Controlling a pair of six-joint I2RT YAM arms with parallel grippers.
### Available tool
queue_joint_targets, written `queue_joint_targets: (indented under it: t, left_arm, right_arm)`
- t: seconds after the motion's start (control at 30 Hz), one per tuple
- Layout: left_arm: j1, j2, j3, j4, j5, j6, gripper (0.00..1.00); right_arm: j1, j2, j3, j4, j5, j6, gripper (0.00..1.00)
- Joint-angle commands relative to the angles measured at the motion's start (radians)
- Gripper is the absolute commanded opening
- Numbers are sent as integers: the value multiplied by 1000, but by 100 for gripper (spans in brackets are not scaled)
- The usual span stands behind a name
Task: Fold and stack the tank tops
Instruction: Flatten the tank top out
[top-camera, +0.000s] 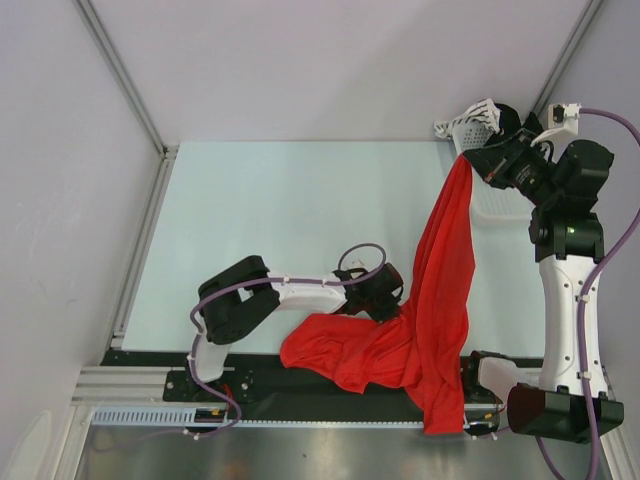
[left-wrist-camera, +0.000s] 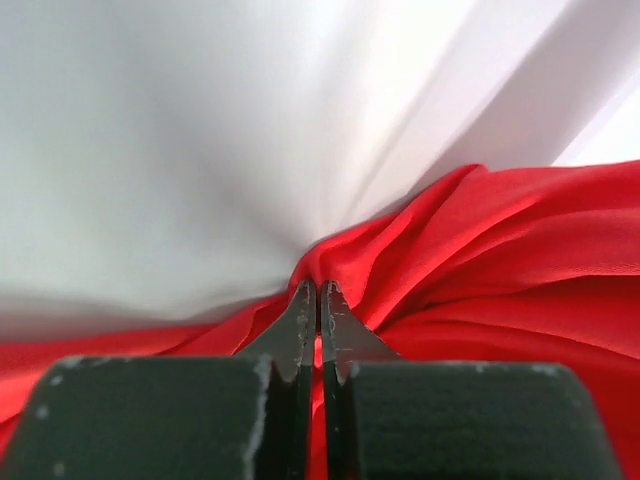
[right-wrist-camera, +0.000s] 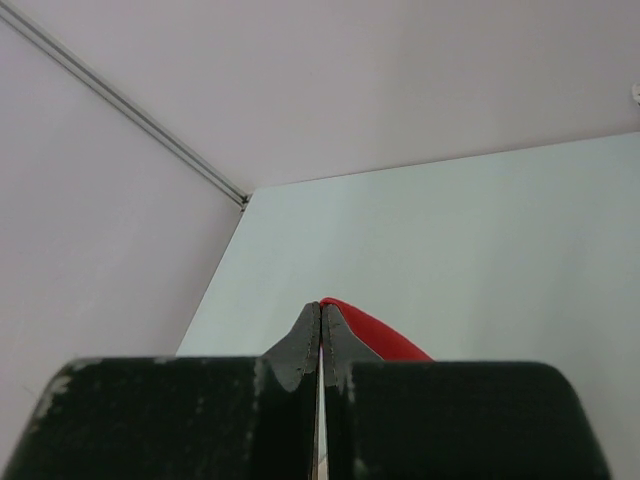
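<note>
Jaws tight on red tank top (top-camera: 440, 290), white basket (top-camera: 470, 122) beside right arm (top-camera: 563, 300)

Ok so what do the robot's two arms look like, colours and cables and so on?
The left arm and right arm both have white tubular links between bulky black joint housings. A lilac cable runs along each, looping free in places. In the wrist views the jaws are dark grey wedges tapering to thin toothed tips, on a blocky black body flecked with pale scuffs.
</note>
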Motion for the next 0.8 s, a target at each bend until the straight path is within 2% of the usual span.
queue_joint_targets:
  t: [0.0, 0.17, 0.27, 0.4, 0.47, 0.63, 0.73, 0.77]
  left_arm:
    - [-3, 7, 64, -49, -63, 53, 0]
    - [14, -113, 29, -141, -188, 120, 0]
    - [84, -223, -41, -100, -180, 212, 0]
    - [271, -383, -150, -10, -153, 467, 0]
    - [319, -472, -161, 6, -146, 551, 0]
    - [518, -587, -77, -19, -78, 844, 0]
    - [666, -619, 27, -61, 24, 996, 0]
    - [746, -624, 59, -77, 80, 1051, 0]
  right_arm:
    - [-7, -28, 5, 39, -9, -8, 0]
    - [-21, -16, 8, 27, 7, -5, 0]
    - [-33, -5, 14, 29, 0, 10, 0]
    - [-34, 17, 9, 65, -26, 43, 0]
    - [-34, 26, -3, 116, -62, 81, 0]
    - [-30, 108, -11, 307, -176, 197, 0]
    - [-24, 178, 89, 296, -185, 208, 0]
    - [-24, 225, 124, 277, -187, 201, 0]
